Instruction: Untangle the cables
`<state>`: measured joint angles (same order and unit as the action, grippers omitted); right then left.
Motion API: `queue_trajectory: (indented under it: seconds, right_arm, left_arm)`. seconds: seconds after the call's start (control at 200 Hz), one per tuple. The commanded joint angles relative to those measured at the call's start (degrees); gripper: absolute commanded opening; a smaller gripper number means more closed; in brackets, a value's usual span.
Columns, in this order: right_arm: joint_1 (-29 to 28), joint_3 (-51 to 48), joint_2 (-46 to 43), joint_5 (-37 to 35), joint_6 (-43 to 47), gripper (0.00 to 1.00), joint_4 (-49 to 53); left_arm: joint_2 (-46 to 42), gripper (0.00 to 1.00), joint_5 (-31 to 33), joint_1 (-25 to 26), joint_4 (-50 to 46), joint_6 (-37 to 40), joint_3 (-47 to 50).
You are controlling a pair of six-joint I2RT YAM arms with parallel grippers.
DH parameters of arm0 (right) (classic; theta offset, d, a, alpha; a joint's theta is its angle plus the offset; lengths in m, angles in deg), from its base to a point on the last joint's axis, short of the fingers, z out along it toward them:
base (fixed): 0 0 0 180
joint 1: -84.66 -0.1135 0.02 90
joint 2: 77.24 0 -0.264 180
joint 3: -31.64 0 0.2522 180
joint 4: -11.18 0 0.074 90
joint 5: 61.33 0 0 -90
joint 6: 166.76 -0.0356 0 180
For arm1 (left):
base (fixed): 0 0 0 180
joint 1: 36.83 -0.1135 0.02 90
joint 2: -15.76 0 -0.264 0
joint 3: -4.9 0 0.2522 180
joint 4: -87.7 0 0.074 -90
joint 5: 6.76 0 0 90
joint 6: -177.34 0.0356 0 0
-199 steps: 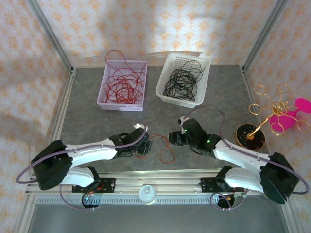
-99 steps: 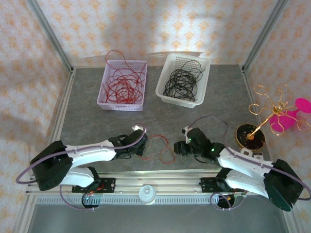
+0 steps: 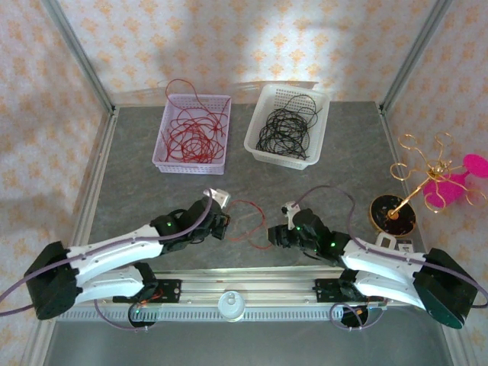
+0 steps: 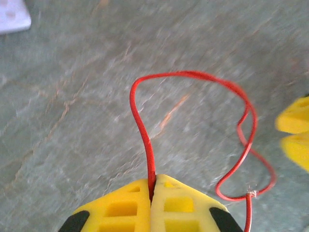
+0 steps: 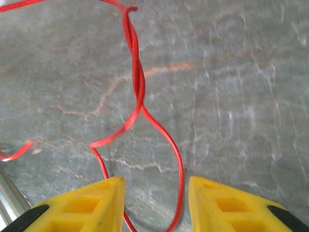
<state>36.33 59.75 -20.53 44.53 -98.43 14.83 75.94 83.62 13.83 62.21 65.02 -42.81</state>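
The left gripper (image 4: pixel 151 187) is pressed tight on one end of a loose red wire (image 4: pixel 193 75), its yellow fingers (image 4: pixel 120 209) meeting with the strand pinched in the seam between them. From that grip the wire rises, arches over to the right and drops into a small closed loop on the grey, marbled table (image 3: pixel 137 175). The right gripper's two yellow fingertips poke in at the right edge of the left wrist view, just beside that loop.

The right gripper (image 5: pixel 155 193) stands wide, its fingers (image 5: pixel 101 203) well apart and gripping nothing. A narrow loop of the same red wire (image 5: pixel 137 72) lies between them on the table, and beyond it the strand twists around itself.

From above, the left gripper (image 3: pixel 219 225) and right gripper (image 3: pixel 273 235) face each other on the near side of the white basket (image 3: pixel 276 157), well apart from it, with the loose wire (image 3: pixel 248 217) sprawled between them.

The white basket holds a coil of black wires (image 3: pixel 284 133). Just to its left a lilac basket (image 3: pixel 189 165) holds tangled red wires (image 3: pixel 191 137), one loop sticking up over its far rim. To the white basket's right, well apart, stands a gold wire stand (image 3: pixel 423 171) on a round black base.
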Motion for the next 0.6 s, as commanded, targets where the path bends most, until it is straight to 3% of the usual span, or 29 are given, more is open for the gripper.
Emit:
queue_trajectory:
  seconds: [0.0,0.205,0.596]
  right_arm:
    - [1.6,0.3,-0.1,-0.5,4.1,0.41,-5.0]
    - [2.9,1.6,5.3,9.3,10.1,0.46,-11.5]
    - [2.9,-5.0,15.4,10.6,5.9,0.4,-31.4]
  left_arm:
    - [-3.6,0.0,-1.5,0.5,-1.4,2.7,-1.8]
    - [-6.9,0.0,-1.1,0.5,-3.6,3.4,-3.5]
    - [-5.7,0.0,-0.8,0.5,-4.6,4.8,-6.9]
